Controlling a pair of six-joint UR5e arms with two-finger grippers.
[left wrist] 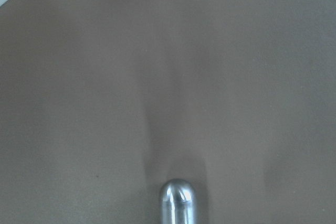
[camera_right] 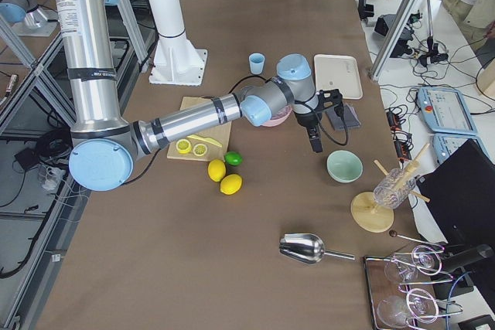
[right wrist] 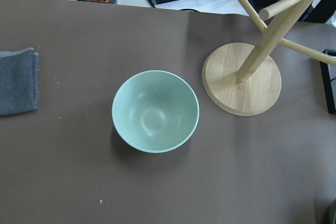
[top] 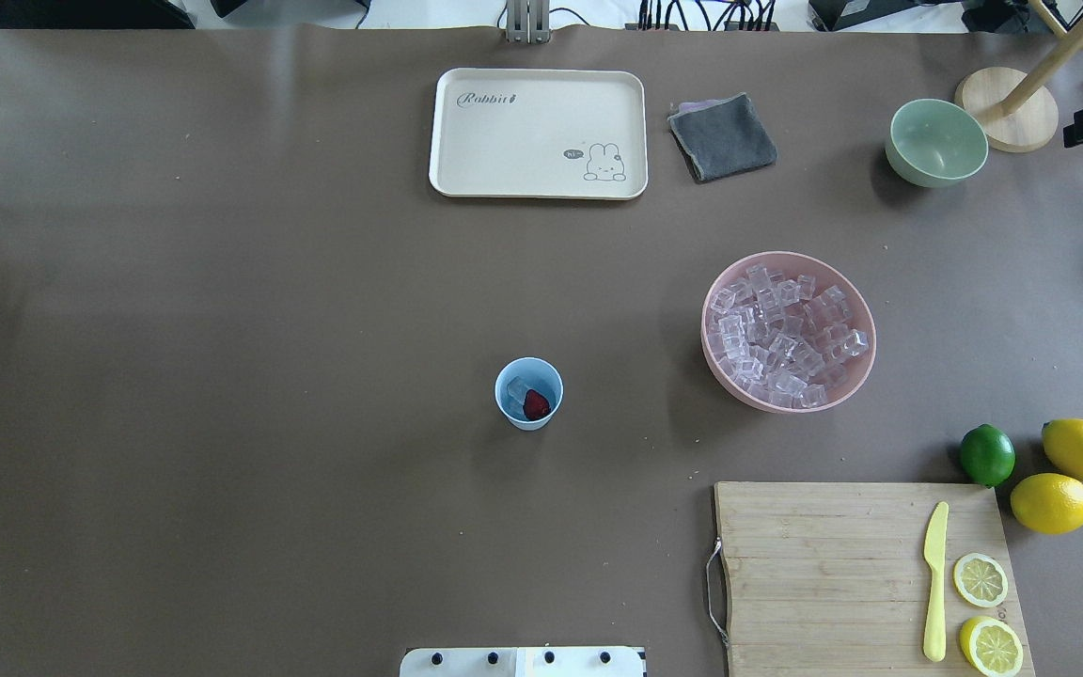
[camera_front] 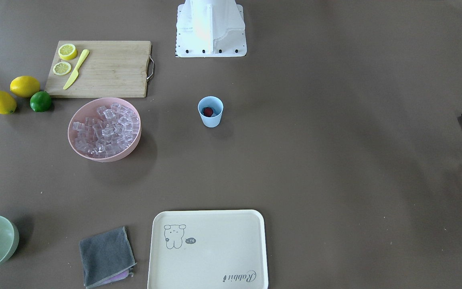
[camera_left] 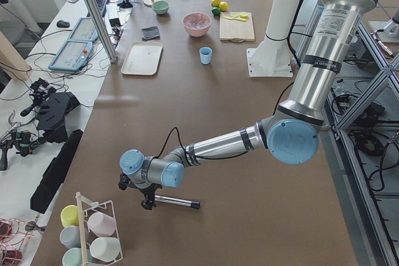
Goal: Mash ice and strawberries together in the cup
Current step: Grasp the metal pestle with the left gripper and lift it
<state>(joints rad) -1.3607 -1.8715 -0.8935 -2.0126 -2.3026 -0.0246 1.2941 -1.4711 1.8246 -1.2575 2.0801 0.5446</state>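
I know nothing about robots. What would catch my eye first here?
First, the wide pink bowl heaped with clear ice cubes, on the robot's right near the wooden cutting board. Then the small light blue plastic cup alone in the middle of the brown table, a tiny dark red strawberry inside. At its left end, the left end effector grips a shiny metal rod.

— Where is the small light blue plastic cup (camera_front: 210, 120)?
— Upright at mid-bench (top: 316, 376), standing alone. One tiny dark red strawberry (top: 536, 404) lies inside, beside a clear cube.
— And the clear plastic ice cubes (top: 786, 343)?
— Heaped in the wide pink bowl (camera_front: 110, 156), well apart from the cup.
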